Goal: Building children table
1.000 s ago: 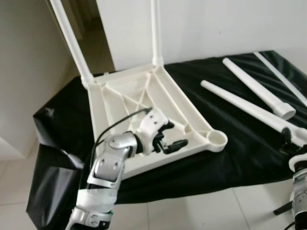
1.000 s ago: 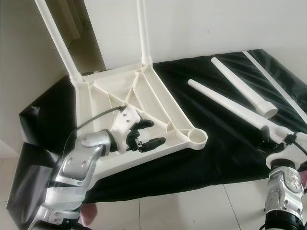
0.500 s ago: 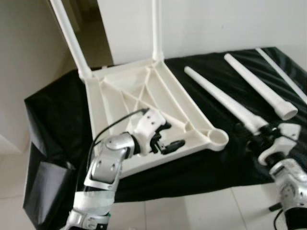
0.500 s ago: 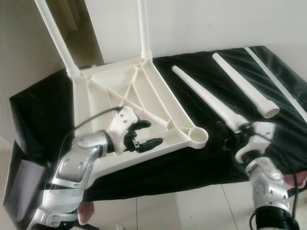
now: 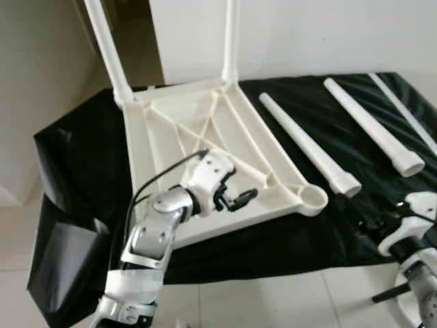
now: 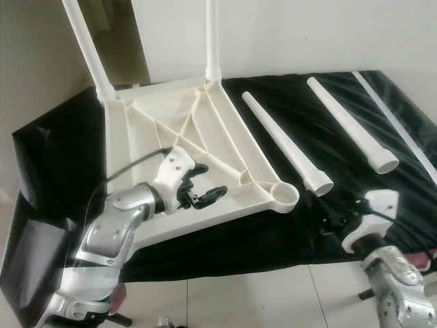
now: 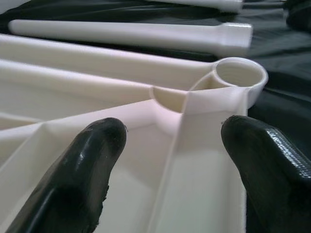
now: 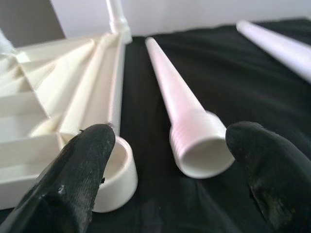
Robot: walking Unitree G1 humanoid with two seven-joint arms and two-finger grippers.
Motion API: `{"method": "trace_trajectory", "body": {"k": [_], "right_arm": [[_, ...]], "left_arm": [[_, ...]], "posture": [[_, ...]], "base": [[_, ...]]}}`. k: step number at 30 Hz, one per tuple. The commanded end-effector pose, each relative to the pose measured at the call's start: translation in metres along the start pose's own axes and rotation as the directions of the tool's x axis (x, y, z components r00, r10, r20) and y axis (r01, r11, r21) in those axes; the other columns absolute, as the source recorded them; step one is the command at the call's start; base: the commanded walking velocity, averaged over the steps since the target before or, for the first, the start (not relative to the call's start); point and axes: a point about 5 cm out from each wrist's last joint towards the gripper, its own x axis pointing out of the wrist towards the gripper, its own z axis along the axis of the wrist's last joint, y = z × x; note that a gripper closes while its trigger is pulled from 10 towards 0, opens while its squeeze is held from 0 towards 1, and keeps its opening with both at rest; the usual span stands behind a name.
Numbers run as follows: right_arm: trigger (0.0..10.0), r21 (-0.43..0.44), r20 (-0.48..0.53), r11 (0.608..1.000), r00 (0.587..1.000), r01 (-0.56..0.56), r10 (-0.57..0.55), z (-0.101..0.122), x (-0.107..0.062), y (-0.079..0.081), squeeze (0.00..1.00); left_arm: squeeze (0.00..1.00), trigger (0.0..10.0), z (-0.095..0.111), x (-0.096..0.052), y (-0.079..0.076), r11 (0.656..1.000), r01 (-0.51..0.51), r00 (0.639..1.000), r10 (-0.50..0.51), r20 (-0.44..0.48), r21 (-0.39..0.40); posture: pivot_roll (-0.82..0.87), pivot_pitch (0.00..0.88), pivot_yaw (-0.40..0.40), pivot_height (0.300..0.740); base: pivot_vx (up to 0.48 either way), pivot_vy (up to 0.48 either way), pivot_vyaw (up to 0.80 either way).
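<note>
The white plastic tabletop [image 5: 205, 147] lies upside down on a black cloth [image 5: 82, 164] that covers the work surface, ribbed underside facing up. Two legs are already fitted at its far corners: one [image 5: 106, 44] at about 11 o'clock of the panel and one [image 5: 231, 37] at about 1 o'clock, both standing upright. The near right corner, at about 4 o'clock, carries an unfilled round socket [image 5: 314, 199].

The left gripper [image 5: 235, 198] rests over the near edge of the tabletop, at about 6 o'clock of the panel. Its fingers [image 7: 80, 170] are spread wide, with nothing between them, and straddle a rib that leads toward the socket.

A loose leg [image 5: 307, 147] lies flat on the cloth just beside the tabletop's right edge. Its threaded, wider end sits near the socket but apart from it.

One further loose leg lies well to the right, and a flat white strip at the cloth's far right edge.

The right gripper [image 6: 334, 220] sits low at about 4 o'clock of the scene, near the cloth's front edge. Its fingers [image 8: 73, 179] are wide apart, empty, and face the threaded end of the nearest loose leg and the socket.
</note>
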Motion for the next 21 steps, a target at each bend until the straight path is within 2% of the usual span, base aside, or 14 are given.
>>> {"method": "trace_trajectory", "body": {"k": [1, 3, 5, 6, 7, 10, 12, 13, 17, 20, 21], "right_arm": [[10.0, -0.03, 0.009, 0.999, 1.0, -0.024, 0.024, 0.012, -0.001, -0.001, 0.0], [10.0, -0.04, 0.007, 0.999, 0.999, -0.031, 0.031, 0.015, -0.001, -0.001, 0.0], [10.0, -0.109, 0.052, 0.994, 0.998, 0.023, -0.017, 0.031, 0.014, -0.014, 0.0], [10.0, -0.109, 0.052, 0.994, 0.998, 0.023, -0.017, 0.031, 0.014, -0.014, 0.0], [10.0, -0.15, 0.073, 0.985, 0.994, 0.088, -0.077, 0.037, 0.027, -0.024, 0.0], [10.0, -0.194, 0.068, 0.974, 0.992, 0.118, -0.106, 0.035, 0.036, -0.028, 0.0], [10.0, -0.197, 0.06, 0.972, 0.991, 0.126, -0.117, 0.033, 0.04, -0.03, 0.0], [10.0, -0.194, 0.035, 0.97, 0.989, 0.145, -0.141, 0.026, 0.048, -0.035, 0.0], [10.0, -0.196, 0.021, 0.969, 0.988, 0.152, -0.151, 0.022, 0.052, -0.037, 0.0], [10.0, -0.18, 0.008, 0.968, 0.985, 0.173, -0.174, 0.019, 0.07, -0.041, 0.0], [10.0, -0.18, 0.008, 0.968, 0.985, 0.173, -0.174, 0.019, 0.07, -0.041, 0.0]], "left_arm": [[0.0, 10.0, -0.003, 0.006, -0.002, 0.998, 0.048, 0.999, -0.048, -0.012, 0.035], [0.0, 10.0, -0.003, 0.007, -0.002, 0.997, 0.055, 0.998, -0.055, -0.013, 0.045], [0.0, 10.0, 0.007, 0.019, 0.002, 0.996, 0.06, 0.998, -0.061, 0.02, 0.068], [0.0, 10.0, 0.007, 0.019, 0.002, 0.996, 0.06, 0.998, -0.061, 0.02, 0.068], [0.0, 10.0, 0.014, 0.029, 0.003, 0.996, 0.045, 0.998, -0.048, 0.045, 0.073], [0.0, 10.0, 0.021, 0.034, 0.002, 0.997, 0.036, 0.997, -0.04, 0.069, 0.068], [0.0, 10.0, 0.023, 0.035, 0.0, 0.997, 0.034, 0.996, -0.039, 0.081, 0.065], [0.0, 10.0, 0.027, 0.036, -0.001, 0.998, 0.024, 0.995, -0.029, 0.099, 0.053], [0.0, 10.0, 0.027, 0.036, -0.001, 0.999, 0.014, 0.994, -0.019, 0.107, 0.043], [0.0, 10.0, 0.025, 0.034, 0.0, 1.0, -0.008, 0.993, 0.005, 0.117, 0.019], [0.0, 10.0, 0.025, 0.034, 0.0, 1.0, -0.008, 0.993, 0.005, 0.117, 0.019]], "posture": [[0.01, 0.022, -0.018, 0.74], [0.01, 0.022, -0.018, 0.74], [-0.03, 0.0, -0.02, 0.74], [-0.03, 0.0, -0.02, 0.74], [-0.03, 0.0, -0.017, 0.74], [-0.02, 0.0, -0.019, 0.74], [-0.02, 0.0, -0.02, 0.74], [-0.01, 0.0, -0.021, 0.74], [0.0, 0.0, -0.022, 0.74], [0.04, 0.0, -0.035, 0.74], [0.04, 0.0, -0.035, 0.74]], "base": [[0.0, 0.0, 0.0], [0.0, 0.0, 0.0], [0.0, 0.0, 0.0], [0.0, 0.0, 0.0], [0.0, 0.0, 0.0], [0.0, 0.0, 0.0], [0.0, 0.0, 0.0], [0.0, 0.0, 0.0], [0.0, 0.0, 0.0], [0.0, 0.0, 0.0], [0.0, 0.0, 0.0]]}}
